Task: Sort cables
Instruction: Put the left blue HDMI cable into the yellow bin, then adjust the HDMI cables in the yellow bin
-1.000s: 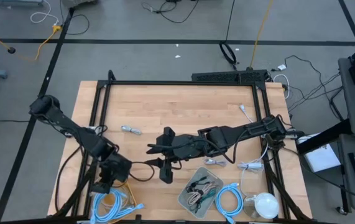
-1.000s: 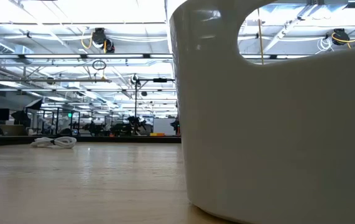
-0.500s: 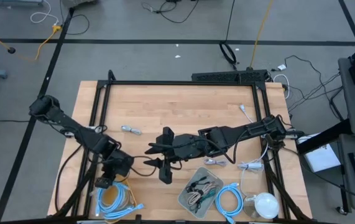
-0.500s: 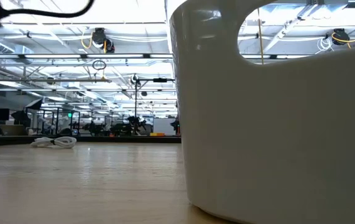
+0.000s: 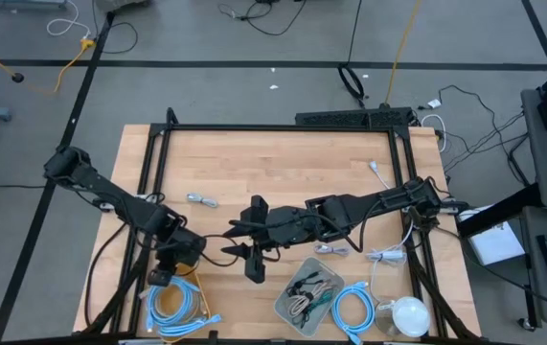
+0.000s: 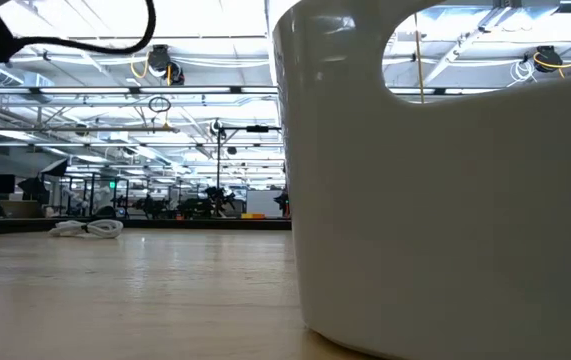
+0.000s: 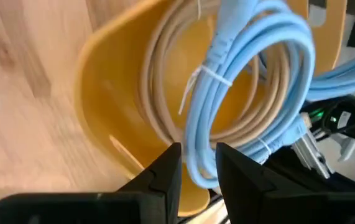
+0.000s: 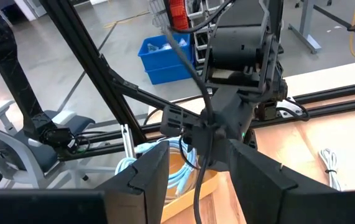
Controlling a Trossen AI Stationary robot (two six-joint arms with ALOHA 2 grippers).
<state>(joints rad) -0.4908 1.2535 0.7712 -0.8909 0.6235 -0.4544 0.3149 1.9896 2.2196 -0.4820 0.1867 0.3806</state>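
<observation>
Progress: light-blue cables (image 5: pixel 172 305) being collected in yellow bin (image 7: pixel 112 134), lower left | left gripper (image 5: pixel 161 278) parted above, grasping nothing | right gripper (image 5: pixel 251 251) spread, empty | remaining: white bundles (image 5: pixel 201 200) being left on table (image 5: pixel 283 163)
</observation>
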